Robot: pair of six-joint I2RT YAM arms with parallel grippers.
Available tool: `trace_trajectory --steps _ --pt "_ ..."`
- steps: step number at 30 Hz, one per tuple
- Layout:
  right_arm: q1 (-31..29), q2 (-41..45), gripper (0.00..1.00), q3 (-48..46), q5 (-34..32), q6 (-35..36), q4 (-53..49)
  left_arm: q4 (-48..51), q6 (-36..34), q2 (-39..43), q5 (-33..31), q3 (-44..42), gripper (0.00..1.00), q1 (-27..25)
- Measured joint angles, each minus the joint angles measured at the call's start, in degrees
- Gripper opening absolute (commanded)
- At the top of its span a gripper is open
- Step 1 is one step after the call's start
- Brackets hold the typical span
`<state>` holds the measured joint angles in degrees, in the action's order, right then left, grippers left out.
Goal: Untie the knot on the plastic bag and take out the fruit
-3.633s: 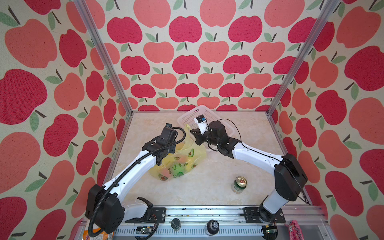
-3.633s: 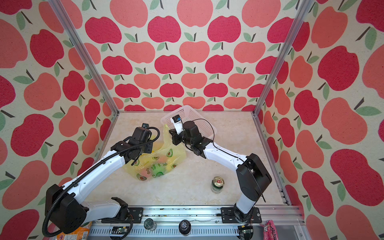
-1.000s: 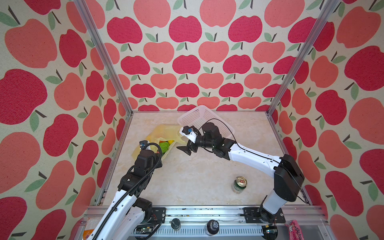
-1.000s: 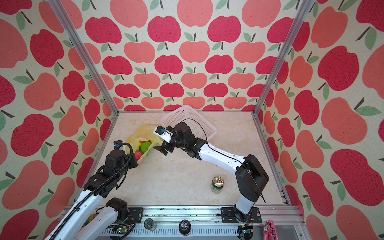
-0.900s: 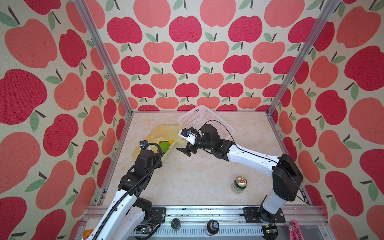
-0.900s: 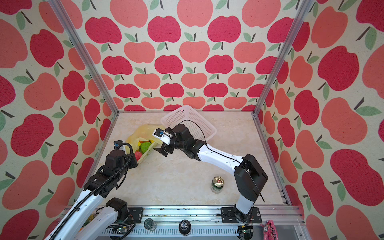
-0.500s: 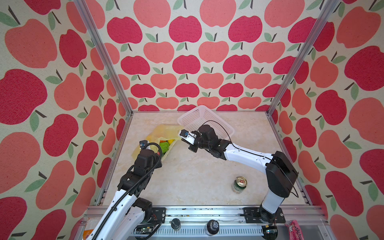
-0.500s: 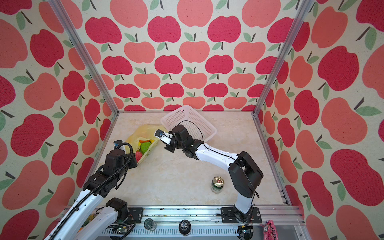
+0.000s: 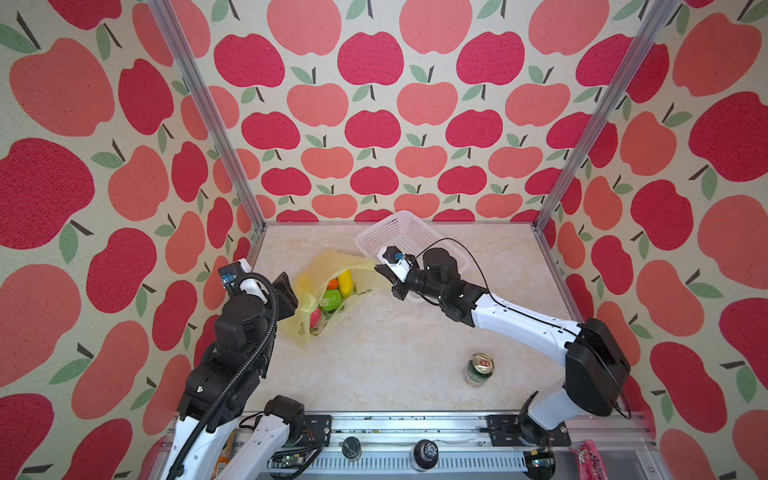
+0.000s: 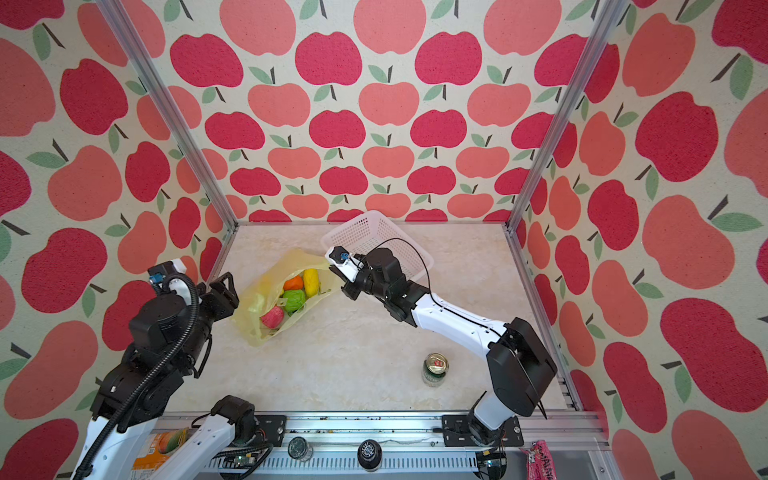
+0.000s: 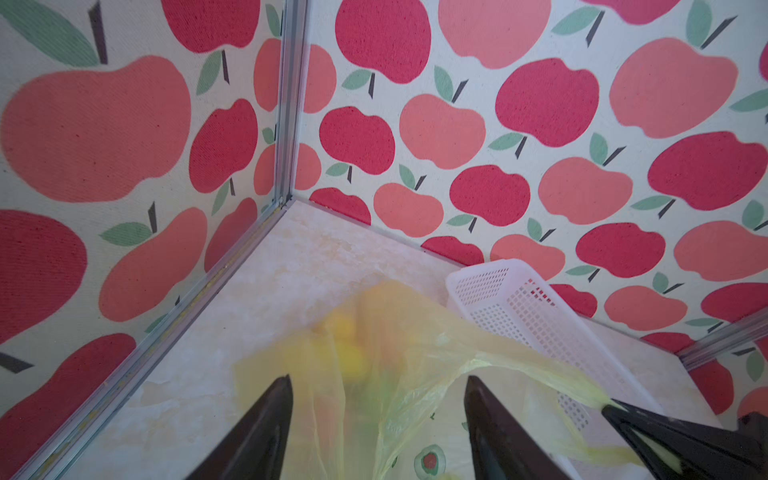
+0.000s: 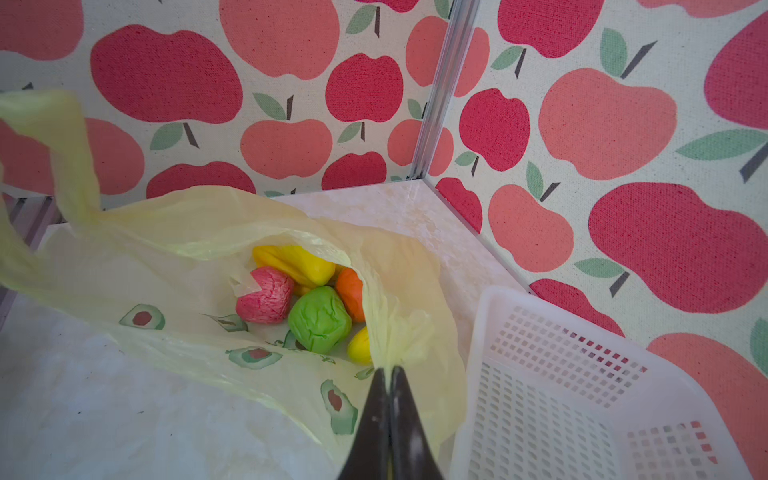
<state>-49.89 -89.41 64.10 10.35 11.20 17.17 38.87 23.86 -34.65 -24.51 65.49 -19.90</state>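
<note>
Top views are showing the left gripper (image 9: 292,291) released, jaws spread, at the bag's (image 9: 320,264) left edge; the bag is lying open left of centre, holding the fruit (image 9: 337,293); the right gripper (image 9: 380,269) is clenching its right edge beside the basket (image 9: 409,232).

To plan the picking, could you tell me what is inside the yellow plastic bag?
In the plastic bag: a pink fruit, green fruit, orange fruit, long yellow fruit and small yellow fruit; anything beneath is covered.
</note>
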Motion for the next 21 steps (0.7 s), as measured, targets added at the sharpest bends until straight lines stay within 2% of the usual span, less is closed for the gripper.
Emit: trace_trajectory --steps 3,5,9,13,15,20,21 --pt "1.4 0.9 0.0 -2.1 0.8 -1.7 0.4 0.9 -1.0 -4.3 -0.4 7.9 0.72 0.0" --pt "1.9 1.7 0.0 -3.7 1.1 -2.5 1.2 1.6 -1.9 -10.3 0.2 13.7 0.74 0.1" --pt "2.0 2.8 0.0 -5.1 1.9 -3.5 1.7 2.3 -4.6 -23.5 5.7 19.6 0.77 0.1" --pt "2.2 2.8 0.0 -5.2 2.8 -4.5 2.4 4.0 -8.1 -35.1 9.7 18.7 0.84 -1.2" --pt "2.6 2.8 0.0 -5.1 3.3 -5.2 2.4 5.2 -9.7 -38.4 11.1 16.8 0.87 -1.8" --pt "3.7 2.8 0.0 -5.1 4.8 -6.9 2.5 7.5 -11.7 -40.7 12.7 11.5 1.0 -3.7" --pt "3.9 2.6 0.0 -5.0 5.1 -7.1 2.5 7.6 -11.8 -40.3 13.0 10.6 0.99 -4.3"
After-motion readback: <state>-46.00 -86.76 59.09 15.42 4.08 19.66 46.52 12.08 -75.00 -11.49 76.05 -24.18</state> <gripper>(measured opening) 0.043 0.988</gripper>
